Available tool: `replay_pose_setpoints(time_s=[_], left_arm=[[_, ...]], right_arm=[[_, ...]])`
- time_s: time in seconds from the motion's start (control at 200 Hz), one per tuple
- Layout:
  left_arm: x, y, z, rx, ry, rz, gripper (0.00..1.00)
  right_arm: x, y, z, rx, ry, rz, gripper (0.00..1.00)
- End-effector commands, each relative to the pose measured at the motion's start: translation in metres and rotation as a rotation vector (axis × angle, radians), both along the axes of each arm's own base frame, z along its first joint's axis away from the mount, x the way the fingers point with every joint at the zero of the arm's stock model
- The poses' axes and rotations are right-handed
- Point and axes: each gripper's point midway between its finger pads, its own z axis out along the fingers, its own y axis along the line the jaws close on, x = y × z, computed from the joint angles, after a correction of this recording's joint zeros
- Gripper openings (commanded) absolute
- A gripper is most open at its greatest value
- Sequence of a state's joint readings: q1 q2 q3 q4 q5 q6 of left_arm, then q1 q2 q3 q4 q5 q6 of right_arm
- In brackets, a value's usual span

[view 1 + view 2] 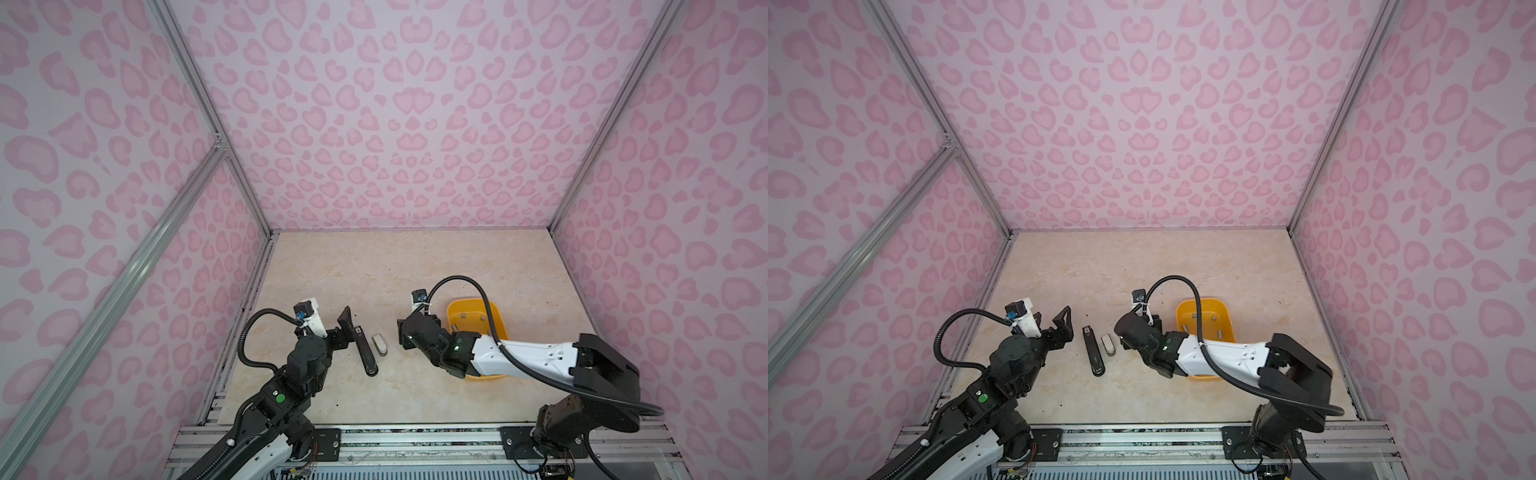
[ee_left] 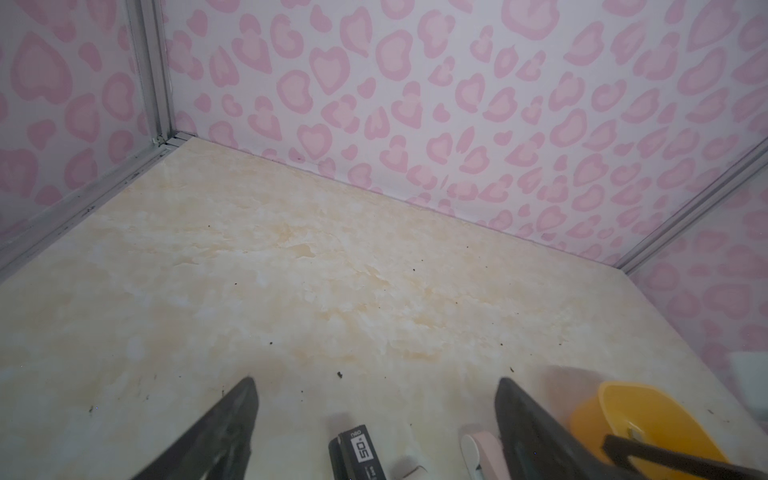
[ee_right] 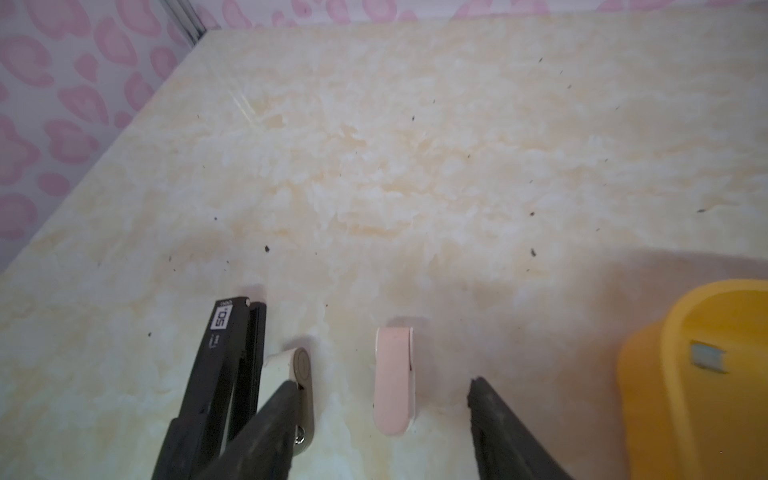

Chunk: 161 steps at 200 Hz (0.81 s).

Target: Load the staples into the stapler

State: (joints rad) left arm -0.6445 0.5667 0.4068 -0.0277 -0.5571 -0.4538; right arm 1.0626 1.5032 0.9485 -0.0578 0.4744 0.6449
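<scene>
Three staplers lie side by side on the table. The long black stapler [image 1: 365, 353] [image 3: 224, 374] is closed. Next to it is a small white-and-beige stapler [image 1: 379, 344] [image 3: 300, 374], then a small pink stapler [image 3: 392, 378] [image 2: 478, 455]. Grey staples [image 1: 1214, 316] [image 3: 706, 357] lie in the yellow tray [image 1: 500, 322]. My right gripper [image 3: 383, 382] is open and straddles the pink stapler without touching it; one finger overlaps the beige stapler. The left gripper [image 2: 376, 380] [image 1: 347, 328] is open and empty above the black stapler's far end.
The yellow tray [image 3: 648, 395] sits just right of the right gripper, partly under the right arm [image 1: 528, 357]. Pink patterned walls close the table on the left, back and right. Dark specks dot the marbled table [image 1: 395, 270].
</scene>
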Motion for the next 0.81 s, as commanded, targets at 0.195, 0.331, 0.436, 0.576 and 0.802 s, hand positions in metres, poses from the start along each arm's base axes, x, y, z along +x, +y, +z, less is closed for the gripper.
replay_pose_setpoints(time_s=[0.195,0.331,0.436,0.576,0.802], left_arm=[[0.032,0.058,0.012,0.051,-0.009,0.236,0.98],[0.027,0.103,-0.006,0.083,-0.003,0.423,0.99],[0.018,0.129,-0.036,0.14,0.032,0.543,0.99],[0.02,0.14,-0.058,0.249,0.065,0.559,0.99],[0.025,0.155,-0.084,0.248,0.114,0.604,0.96]], right_arm=[[0.033,-0.2,0.048,-0.012,-0.045,-0.456,0.66],[0.031,-0.268,0.015,0.099,0.081,-0.552,0.66],[0.024,-0.296,-0.015,0.206,0.187,-0.595,0.65],[0.016,-0.301,-0.033,0.302,0.201,-0.571,0.7],[0.003,-0.282,-0.059,0.431,0.28,-0.523,0.71]])
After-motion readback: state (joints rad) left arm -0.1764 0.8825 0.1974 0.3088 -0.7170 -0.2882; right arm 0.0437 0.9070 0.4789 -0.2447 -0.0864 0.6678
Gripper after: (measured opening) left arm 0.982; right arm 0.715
